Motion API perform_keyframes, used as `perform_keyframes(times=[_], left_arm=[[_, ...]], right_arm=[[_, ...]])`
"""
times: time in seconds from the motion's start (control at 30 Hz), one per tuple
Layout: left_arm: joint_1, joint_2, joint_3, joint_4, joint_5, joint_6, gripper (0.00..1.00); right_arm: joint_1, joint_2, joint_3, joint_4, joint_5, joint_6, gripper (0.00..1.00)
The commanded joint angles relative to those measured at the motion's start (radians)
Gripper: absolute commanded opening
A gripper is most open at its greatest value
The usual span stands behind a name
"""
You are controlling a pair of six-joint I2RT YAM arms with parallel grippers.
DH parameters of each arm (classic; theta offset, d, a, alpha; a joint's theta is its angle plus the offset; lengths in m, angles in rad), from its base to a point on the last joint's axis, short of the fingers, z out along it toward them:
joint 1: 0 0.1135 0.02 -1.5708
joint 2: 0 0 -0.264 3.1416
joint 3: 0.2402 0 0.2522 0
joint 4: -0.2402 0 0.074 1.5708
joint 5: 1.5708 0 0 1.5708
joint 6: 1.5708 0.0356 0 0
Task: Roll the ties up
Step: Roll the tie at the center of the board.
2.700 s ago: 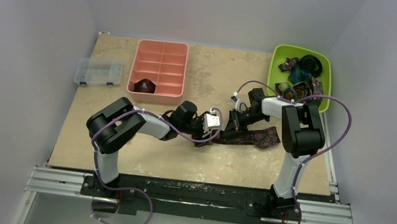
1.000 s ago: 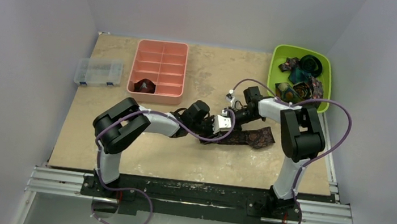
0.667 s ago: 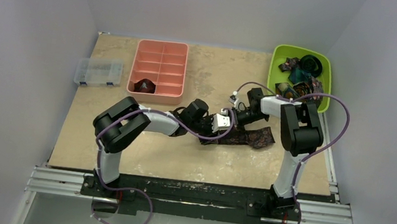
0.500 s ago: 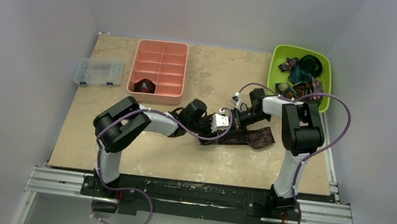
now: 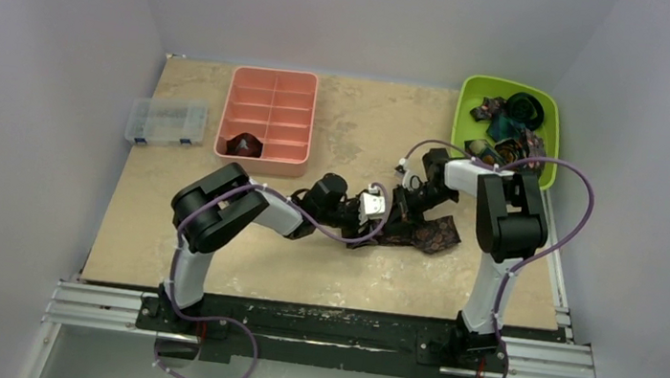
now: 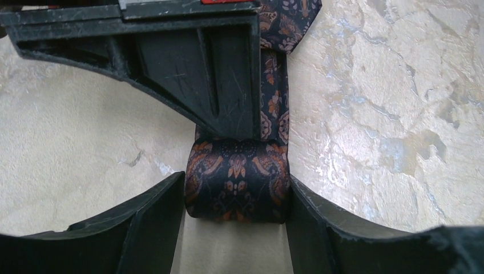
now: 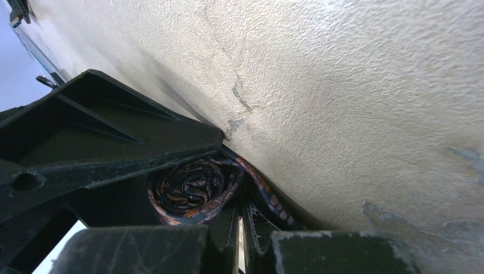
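Since the earlier top views, the left gripper has been carried rightward and less of the tie, right of frame centre, is left flat, so the rolling is judged advanced. Its coil is clamped by that gripper. The right gripper is closed.

Open across bare counter from 5 to 8 o'clock of rolled tie, seen from above. Blocked at 10 by pink tray, nearer 9 by clear box, toward 2 by green bin. Crowded at the tie itself: left claw hugging both sides, right claw touching.
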Motion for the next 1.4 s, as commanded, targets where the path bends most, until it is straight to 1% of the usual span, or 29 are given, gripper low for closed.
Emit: perform_keyframes(times=[0.0,0.1,0.17,0.27,0.33,0.4,0.43,0.47,0.5,0.57,0.6,0.67,0.7,0.77,0.87,0.93,1.0,1.07,1.2,1.23,1.37], left_arm=[[-0.021,0.033,0.002,0.079,-0.018,0.022,0.63],[-0.019,0.035,0.013,0.069,-0.014,0.071,0.64],[-0.020,0.041,0.026,0.043,0.014,0.094,0.61],[-0.020,0.050,0.038,0.014,0.038,0.093,0.49],[-0.021,0.047,0.041,-0.028,0.026,0.093,0.36],[-0.021,0.030,0.045,-0.126,-0.009,0.104,0.27],[-0.021,0.021,0.043,-0.174,-0.030,0.128,0.23],[-0.020,0.012,0.039,-0.226,-0.051,0.149,0.21],[-0.017,-0.002,0.031,-0.284,-0.068,0.169,0.20],[-0.004,-0.026,0.003,-0.339,-0.081,0.210,0.18],[0.003,-0.036,-0.003,-0.376,-0.088,0.231,0.18],[0.015,-0.048,-0.005,-0.442,-0.085,0.264,0.16],[0.016,-0.051,-0.001,-0.472,-0.085,0.281,0.15],[0.017,-0.050,0.002,-0.507,-0.079,0.312,0.14],[0.017,-0.047,0.013,-0.532,-0.075,0.329,0.13],[0.019,-0.039,0.027,-0.548,-0.072,0.331,0.13],[0.020,-0.035,0.032,-0.545,-0.073,0.328,0.13],[0.020,-0.031,0.038,-0.543,-0.073,0.319,0.13],[0.022,-0.023,0.042,-0.540,-0.071,0.308,0.13],[0.022,-0.023,0.042,-0.541,-0.071,0.308,0.13],[0.022,-0.022,0.037,-0.550,-0.077,0.323,0.13]], right_arm=[[0.011,0.078,-0.011,0.045,0.302,-0.073,0.00],[0.014,0.078,-0.013,0.045,0.303,-0.076,0.00],[0.020,0.082,-0.007,0.045,0.301,-0.077,0.00],[0.029,0.085,0.003,0.053,0.282,-0.073,0.00],[0.040,0.090,0.020,0.056,0.250,-0.074,0.00],[0.045,0.081,0.037,0.059,0.191,-0.077,0.00],[0.045,0.069,0.043,0.061,0.161,-0.078,0.03],[0.045,0.051,0.049,0.059,0.131,-0.084,0.09],[0.044,0.033,0.059,0.053,0.104,-0.092,0.14],[0.041,-0.004,0.093,0.009,0.087,-0.130,0.23],[0.036,-0.021,0.110,-0.021,0.080,-0.157,0.27],[0.022,-0.058,0.143,-0.073,0.089,-0.204,0.39],[0.014,-0.074,0.157,-0.104,0.097,-0.234,0.44],[-0.009,-0.104,0.181,-0.167,0.109,-0.288,0.51],[-0.038,-0.135,0.182,-0.224,0.145,-0.371,0.50],[-0.041,-0.140,0.174,-0.265,0.175,-0.398,0.45],[-0.037,-0.136,0.162,-0.305,0.161,-0.400,0.42],[-0.016,-0.117,0.148,-0.305,0.159,-0.382,0.41],[0.002,-0.060,0.124,-0.229,0.228,-0.348,0.35],[-0.002,-0.044,0.128,-0.224,0.265,-0.344,0.33],[-0.100,-0.032,0.152,-0.242,0.404,-0.375,0.30]])
